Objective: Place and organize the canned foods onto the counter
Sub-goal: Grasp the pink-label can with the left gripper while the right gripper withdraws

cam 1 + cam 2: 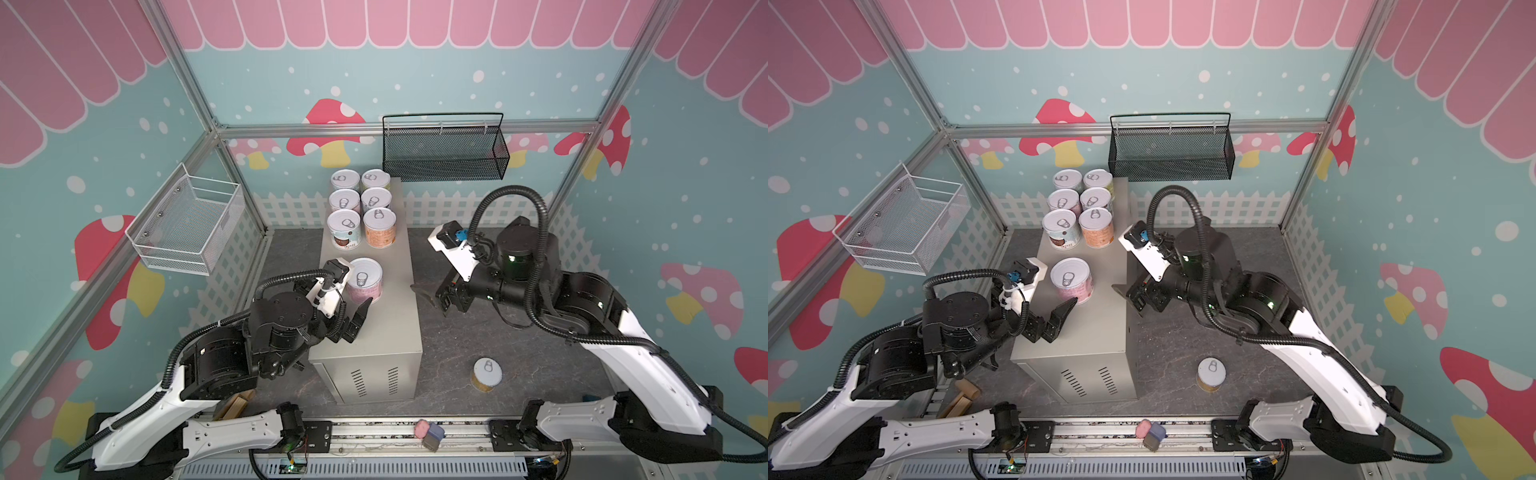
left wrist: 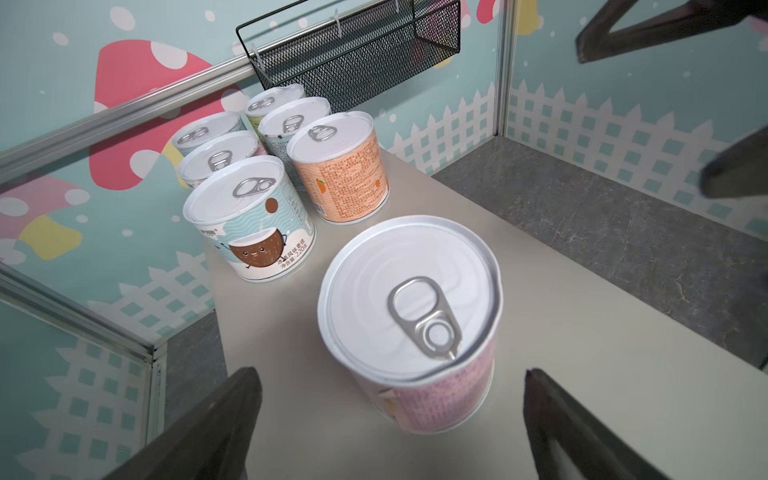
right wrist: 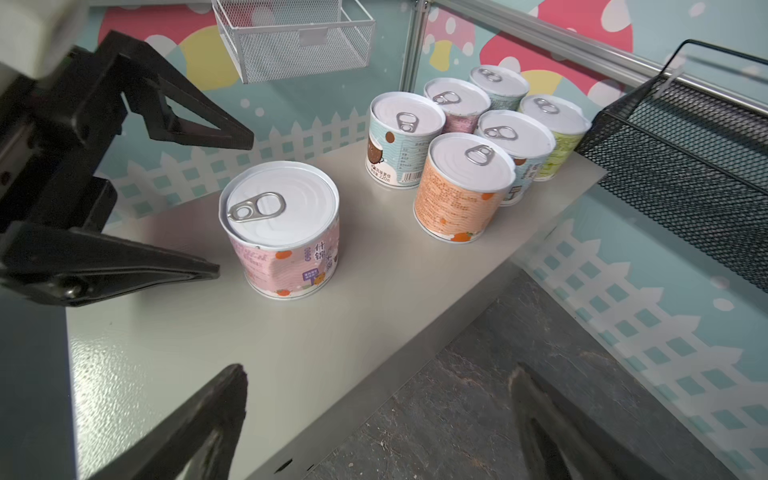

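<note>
The canned foods [image 1: 345, 202] stand seven on the counter [image 1: 386, 332] and one off it. I read both top views as a clock face. The counter runs from 6 to 12 through the middle of the dark floor [image 1: 519, 365], with vent slots on its 6 o'clock end.

The black mesh basket [image 1: 444, 153] hangs on the back wall at 1 o'clock, one corner close by the farthest cans. The white mesh basket [image 1: 187, 224] hangs on the side wall at 10 o'clock, well apart from the cans.

My left gripper [image 2: 390, 374] is over the counter's 9 o'clock edge, jaws spread wide and pinching nothing. Its fingertips [image 3: 187, 266] lie just at 7 o'clock of the pink can [image 1: 365, 280]; I cannot tell whether one touches the label. My right gripper [image 3: 376, 372] hangs at 3 o'clock of that can, over the counter's edge. Its jaws are likewise spread and empty, one finger above the top and one above the floor.

Six cans form a tight two-by-three block at the 12 o'clock end, with the coconut can [image 1: 343, 230] and the orange can [image 1: 379, 228] nearest me. The pink can stands upright and alone near mid-counter, between the left gripper and that block. The eighth, a yellow can [image 1: 487, 374], stands upright on the floor at 4 o'clock of the counter, near the right arm. Wooden blocks [image 1: 235, 405] lie at 7 o'clock, under the left arm.
</note>
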You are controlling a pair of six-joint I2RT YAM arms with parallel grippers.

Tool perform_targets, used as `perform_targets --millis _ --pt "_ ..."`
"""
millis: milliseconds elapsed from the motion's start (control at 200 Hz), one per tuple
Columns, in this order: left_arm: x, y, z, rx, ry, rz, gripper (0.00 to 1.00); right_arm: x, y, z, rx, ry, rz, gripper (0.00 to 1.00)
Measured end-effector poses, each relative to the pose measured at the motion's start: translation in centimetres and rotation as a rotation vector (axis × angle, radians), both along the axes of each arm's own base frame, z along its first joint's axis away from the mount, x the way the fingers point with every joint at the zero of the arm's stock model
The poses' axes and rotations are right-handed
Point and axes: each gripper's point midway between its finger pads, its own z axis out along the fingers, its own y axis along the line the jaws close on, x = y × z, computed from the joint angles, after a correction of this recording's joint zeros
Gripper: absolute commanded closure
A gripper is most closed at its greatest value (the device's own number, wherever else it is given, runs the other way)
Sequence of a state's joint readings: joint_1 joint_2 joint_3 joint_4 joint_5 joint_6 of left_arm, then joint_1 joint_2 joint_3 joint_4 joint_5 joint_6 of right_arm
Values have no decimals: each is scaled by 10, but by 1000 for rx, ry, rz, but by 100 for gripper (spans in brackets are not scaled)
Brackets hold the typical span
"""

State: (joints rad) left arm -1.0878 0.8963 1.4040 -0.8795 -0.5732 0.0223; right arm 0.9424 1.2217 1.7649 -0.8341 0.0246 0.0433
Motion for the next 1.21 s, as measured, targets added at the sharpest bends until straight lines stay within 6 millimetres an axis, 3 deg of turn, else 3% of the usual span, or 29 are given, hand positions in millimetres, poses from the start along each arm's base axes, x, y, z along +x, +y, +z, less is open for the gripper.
perform_targets --millis 120,350,545,926,1206 --pt "8 -3 -1 -45 22 5 1 -5 -11 -6 15 4 -17 1" --pt "19 -14 -10 -93 59 -14 2 -3 -7 -38 -30 51 -21 1" --pt "27 -15 -15 -127 71 -6 5 -1 -3 -41 -23 50 -16 1" --pt "54 18 -23 -171 80 97 8 -1 9 -45 -4 58 21 2" --pt "73 22 -29 -176 109 89 13 2 13 -46 3 55 24 2"
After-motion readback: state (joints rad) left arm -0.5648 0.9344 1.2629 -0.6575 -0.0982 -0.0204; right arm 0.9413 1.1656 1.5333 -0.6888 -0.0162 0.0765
